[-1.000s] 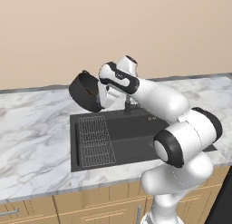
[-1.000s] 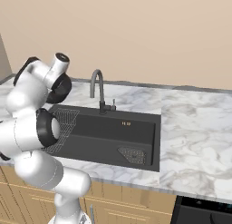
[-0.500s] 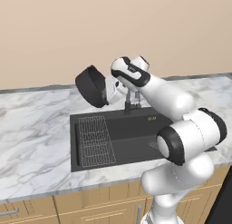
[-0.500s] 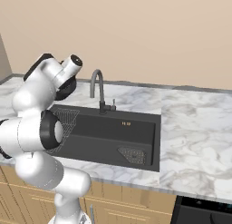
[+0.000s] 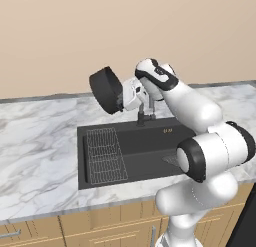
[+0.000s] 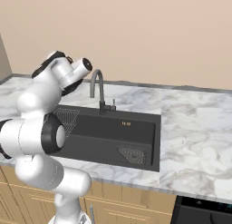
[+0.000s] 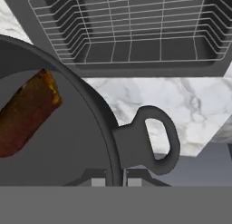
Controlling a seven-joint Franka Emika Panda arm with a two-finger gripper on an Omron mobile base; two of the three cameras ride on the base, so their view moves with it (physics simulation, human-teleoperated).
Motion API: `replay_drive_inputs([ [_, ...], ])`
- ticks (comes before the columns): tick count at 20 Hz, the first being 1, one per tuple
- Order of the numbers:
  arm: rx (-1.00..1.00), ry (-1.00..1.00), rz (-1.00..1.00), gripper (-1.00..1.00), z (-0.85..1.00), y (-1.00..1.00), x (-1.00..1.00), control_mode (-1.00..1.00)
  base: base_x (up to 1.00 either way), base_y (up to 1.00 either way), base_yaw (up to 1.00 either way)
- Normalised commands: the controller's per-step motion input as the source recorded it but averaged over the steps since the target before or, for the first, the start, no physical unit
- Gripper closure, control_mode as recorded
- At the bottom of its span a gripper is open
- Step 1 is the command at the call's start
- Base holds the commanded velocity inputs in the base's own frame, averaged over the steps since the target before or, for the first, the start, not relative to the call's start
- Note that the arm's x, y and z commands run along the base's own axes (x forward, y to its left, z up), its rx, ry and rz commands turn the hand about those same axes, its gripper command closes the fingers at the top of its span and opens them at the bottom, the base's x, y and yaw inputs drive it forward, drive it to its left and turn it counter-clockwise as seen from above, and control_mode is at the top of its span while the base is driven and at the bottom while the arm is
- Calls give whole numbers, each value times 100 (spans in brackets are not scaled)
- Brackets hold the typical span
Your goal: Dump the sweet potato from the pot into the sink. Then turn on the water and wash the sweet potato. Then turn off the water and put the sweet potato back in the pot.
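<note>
The dark pot (image 5: 106,90) hangs tipped on its side above the back left corner of the sink (image 5: 150,141), its opening facing away from the left base camera. My gripper (image 5: 127,94) is shut on its rim beside a loop handle (image 7: 153,141). Inside the pot the reddish-brown sweet potato (image 7: 26,113) lies against the tilted bottom. Past the rim, the hand view looks down on the wire rack (image 7: 131,28) in the sink.
The gooseneck faucet (image 6: 97,89) rises from the sink's back edge, close to my wrist. A drain strainer (image 6: 132,154) sits in the basin's front right. Marble counter (image 5: 35,141) surrounds the sink, with a beige wall behind and wooden cabinets below.
The pot has gone a little up and right toward the faucet and tipped further onto its side. The base has stayed put.
</note>
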Motion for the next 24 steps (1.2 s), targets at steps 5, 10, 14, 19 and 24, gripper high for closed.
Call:
replay_drive_inputs([
  [5, 14, 0, -2, 100, 26, -11, 0, -100, 0, 0, 0],
  [10, 12, 0, -1, 100, 21, -9, 1, -100, 0, 0, 0],
  [14, 13, 0, 0, 100, 16, -9, 4, -100, 0, 0, 0],
  [19, 13, 0, 0, 100, 24, -5, 0, -100, 0, 0, 0],
  [24, 12, 0, 0, 100, 37, 0, 0, -100, 0, 0, 0],
])
